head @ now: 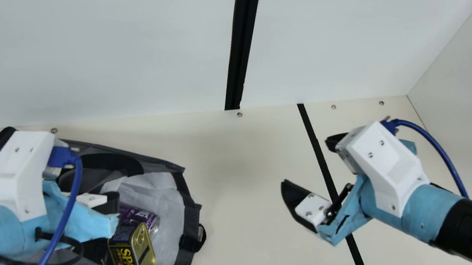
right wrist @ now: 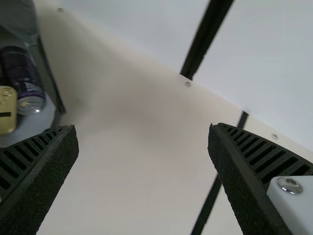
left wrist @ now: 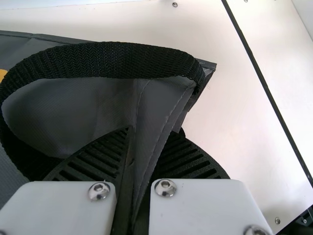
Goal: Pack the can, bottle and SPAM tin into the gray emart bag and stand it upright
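Our left tool pinches the gray bag, open-mouthed on the counter; our right tool gapes wide. Inside, we see a purple can beside the gold-lidded SPAM tin.

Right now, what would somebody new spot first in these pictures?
Probably the SPAM tin, bright beside the purple can inside the gray bag, low on the main view's left. Next, my right gripper, wide open over the table. Then my left gripper, pinching the bag's cloth.
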`<state>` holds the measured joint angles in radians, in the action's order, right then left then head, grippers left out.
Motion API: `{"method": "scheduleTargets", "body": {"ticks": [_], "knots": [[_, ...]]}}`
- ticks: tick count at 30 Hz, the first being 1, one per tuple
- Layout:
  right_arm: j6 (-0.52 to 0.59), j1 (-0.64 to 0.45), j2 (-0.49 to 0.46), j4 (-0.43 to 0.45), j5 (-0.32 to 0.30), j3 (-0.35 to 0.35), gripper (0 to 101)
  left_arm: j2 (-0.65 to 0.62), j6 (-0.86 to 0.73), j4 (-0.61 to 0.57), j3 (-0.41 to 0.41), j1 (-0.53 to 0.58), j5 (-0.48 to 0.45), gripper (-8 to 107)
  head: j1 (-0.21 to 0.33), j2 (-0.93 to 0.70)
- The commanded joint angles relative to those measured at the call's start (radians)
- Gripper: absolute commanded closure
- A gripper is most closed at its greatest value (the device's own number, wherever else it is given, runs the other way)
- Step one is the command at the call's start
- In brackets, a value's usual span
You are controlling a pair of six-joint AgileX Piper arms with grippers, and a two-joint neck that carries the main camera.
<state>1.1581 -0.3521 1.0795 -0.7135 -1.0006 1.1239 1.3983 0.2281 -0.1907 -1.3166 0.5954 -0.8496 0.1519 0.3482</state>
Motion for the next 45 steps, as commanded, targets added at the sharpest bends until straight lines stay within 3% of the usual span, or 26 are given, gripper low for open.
{"method": "scheduleTargets", "body": {"ticks": [1,11,20,30,45], "knots": [[-0.034,-0.009,-0.009,0.039,0.015,0.002,6,0.000,0.000,0.000,0.000,0.000,0.000,107,0.023,0.001],[-0.194,-0.027,-0.063,0.219,0.067,0.009,6,0.000,0.000,0.000,0.000,0.000,0.000,107,0.023,0.001],[-0.359,-0.046,-0.110,0.389,0.056,0.040,6,0.000,0.000,0.000,0.000,0.000,0.000,107,0.023,0.001],[-0.500,-0.071,-0.140,0.522,-0.011,0.118,6,0.000,0.000,0.000,0.000,0.000,0.000,107,0.023,0.001],[-0.640,-0.099,-0.128,0.683,-0.190,0.293,6,0.000,0.000,0.000,0.000,0.000,0.000,107,0.023,0.001]]}}
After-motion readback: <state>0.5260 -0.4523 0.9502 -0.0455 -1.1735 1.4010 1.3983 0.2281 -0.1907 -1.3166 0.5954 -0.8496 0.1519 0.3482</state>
